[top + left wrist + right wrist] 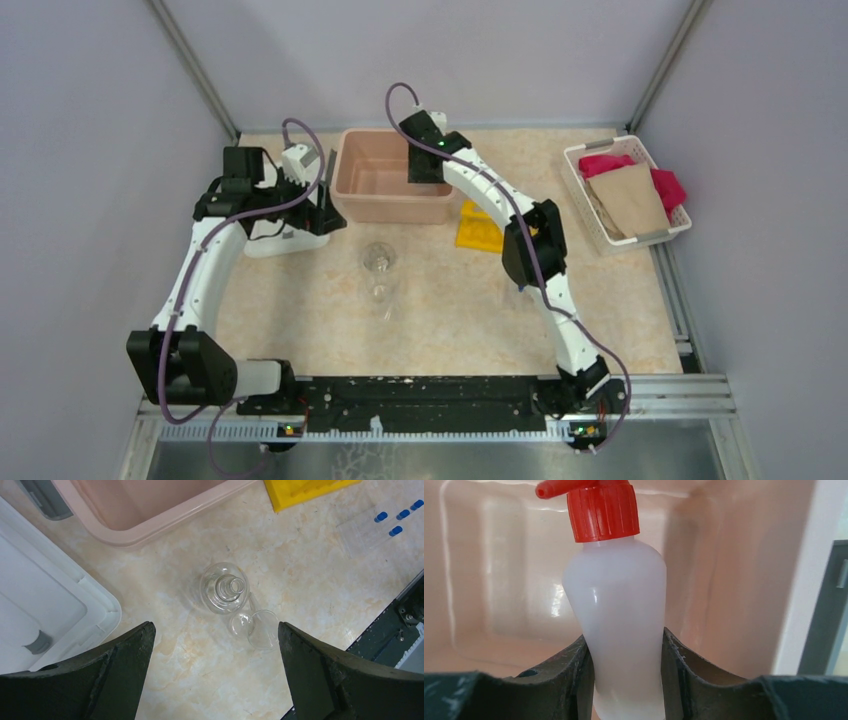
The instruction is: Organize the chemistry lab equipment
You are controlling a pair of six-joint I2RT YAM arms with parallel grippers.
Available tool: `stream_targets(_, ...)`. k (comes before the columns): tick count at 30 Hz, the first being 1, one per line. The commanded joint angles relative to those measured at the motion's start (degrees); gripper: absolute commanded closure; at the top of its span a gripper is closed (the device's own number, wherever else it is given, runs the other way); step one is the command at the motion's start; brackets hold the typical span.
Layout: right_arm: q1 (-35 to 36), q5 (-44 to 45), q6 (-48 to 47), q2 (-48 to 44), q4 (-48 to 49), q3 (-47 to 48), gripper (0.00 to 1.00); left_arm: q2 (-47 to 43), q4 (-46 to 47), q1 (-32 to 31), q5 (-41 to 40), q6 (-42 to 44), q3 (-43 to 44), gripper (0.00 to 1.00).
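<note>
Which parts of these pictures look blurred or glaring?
Right wrist: white squeeze bottle with red nozzle sharp, pink plastic tub behind soft, with glare. Left wrist: near dark fingers blurred. Top external: small clear glass flask almost fades into the table.

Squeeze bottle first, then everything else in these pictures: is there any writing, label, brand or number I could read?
None can be read. The squeeze bottle shows plain white plastic and a plain red cap. The pink bin, yellow rack, glass flask and blue-capped tubes show no print in these views.
</note>
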Motion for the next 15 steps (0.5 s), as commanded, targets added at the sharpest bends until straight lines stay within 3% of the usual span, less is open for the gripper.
stream_targets(1, -0.9, 0.8, 1.1, -3.3, 3.7, -0.4, 0.55, -0.7, 1.8, 0.2, 4.1, 1.7, -1.9, 0.01)
stream_targets(6, -1.0, -1.9, 1.7, -3.3, 3.0, 0.4, 0.4, -0.5, 3.3, -0.4, 8.0, 2.3, -5.3, 0.05)
stream_targets(15, -1.0, -3.9, 2.5, -10.3, 3.7, 0.2, 0.34, 1.3, 5.4, -5.7, 5.3, 3.8, -7.9, 0.11)
